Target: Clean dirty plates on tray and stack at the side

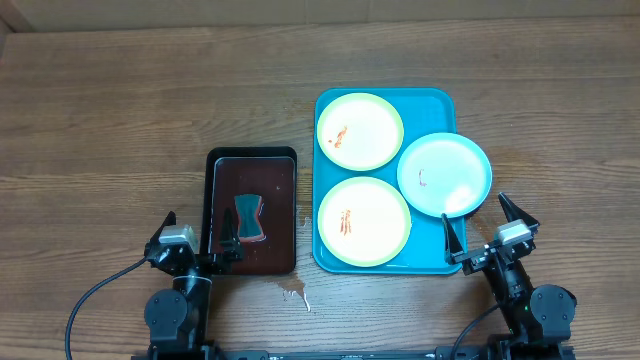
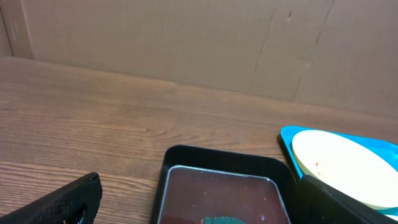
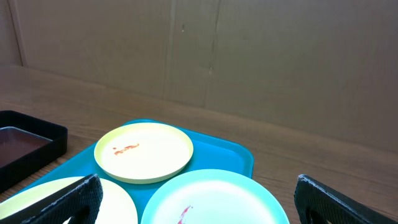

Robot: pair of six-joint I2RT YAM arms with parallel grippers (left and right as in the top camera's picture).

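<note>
Both my left jaws and my right jaws are spread wide and empty, parked at the near edge of the wooden surface (image 1: 120, 120). All three plates lie on the turquoise tray (image 1: 432, 108): the far yellow-green plate (image 1: 360, 131), the near yellow-green plate (image 1: 364, 221), and the pale blue plate (image 1: 445, 175), which hangs out over the tray's right rim. Each carries a red-orange smear, so I judge that no cleaning is done yet.

The first step, I judge, is fetching the sponge (image 1: 248, 218) from the black tray (image 1: 252, 153) of dark liquid just ahead of my left jaws. I should come straight down, close across its narrow waist, and let it drip before crossing to the plates. My right jaws can pin a plate's rim so it does not skate while I wipe.

The overhead view gives the sponge's whole outline and a small spill (image 1: 293, 291) on the surface. The left wrist view catches only the sponge's top edge at the bottom of the frame. The right wrist view shows the smears at a low angle, along with the blue plate's overhang.
</note>
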